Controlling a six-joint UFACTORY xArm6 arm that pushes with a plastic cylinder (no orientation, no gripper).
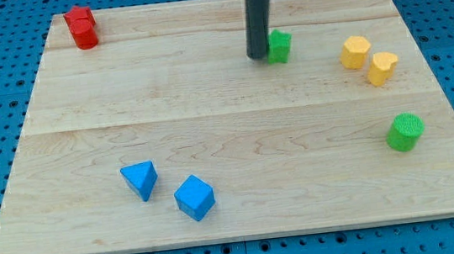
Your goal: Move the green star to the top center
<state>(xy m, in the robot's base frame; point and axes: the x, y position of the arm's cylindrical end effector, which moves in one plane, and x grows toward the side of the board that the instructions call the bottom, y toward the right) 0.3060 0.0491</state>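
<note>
The green star [279, 45] sits near the view's top, a little right of centre, on the wooden board [236, 134]. My tip [257, 55] stands right against the star's left side, partly covering it. The rod rises straight up from there to the view's top edge.
Two red blocks [81, 27] sit together at the top left. A yellow hexagon [355, 52] and a yellow heart [382, 67] lie at the right. A green cylinder [404, 132] is at the lower right. A blue triangle [140, 180] and a blue cube [194, 198] lie at the lower left.
</note>
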